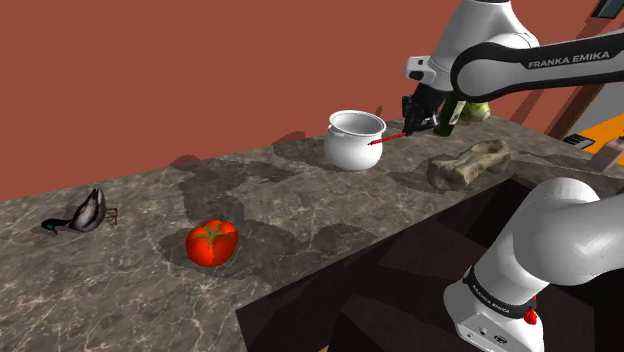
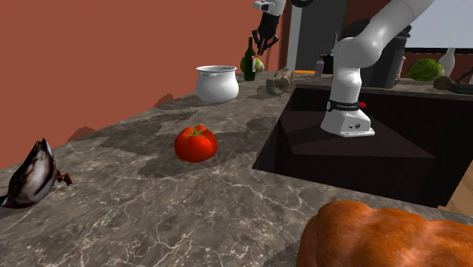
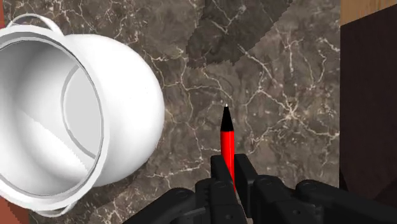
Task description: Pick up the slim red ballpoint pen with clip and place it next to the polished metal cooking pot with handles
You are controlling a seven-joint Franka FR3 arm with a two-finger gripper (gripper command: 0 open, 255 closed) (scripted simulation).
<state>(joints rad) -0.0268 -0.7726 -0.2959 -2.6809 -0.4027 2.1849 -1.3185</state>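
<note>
Holding the slim red ballpoint pen (image 1: 388, 137) above the dark marbled counter (image 1: 300, 215), the black two-finger claw (image 1: 409, 126) hangs, in the shoulder view, just right of the round white cooking pot with loop handles (image 1: 354, 138). The pen's tip points past the pot's side, with bare counter between them. A green bottle (image 1: 447, 118) stands beyond the claw, and a red tomato (image 1: 212, 242) sits well apart, nearer and to the left.

In the second exterior view the claw (image 2: 264, 39) hovers at the far end, above and right of the pot (image 2: 217, 83).

In the wrist view the fingers (image 3: 219, 173) are clenched on the rear part of the pen (image 3: 226, 137), and its dark tip juts forward over bare counter (image 3: 280, 95) beside the pot (image 3: 127, 108).

The pen looks light, stiff and smooth. So thin a barrel may pivot or slip between the pads, so a hold nearer its middle would be steadier. It likely rolls, so it should be released low.
</note>
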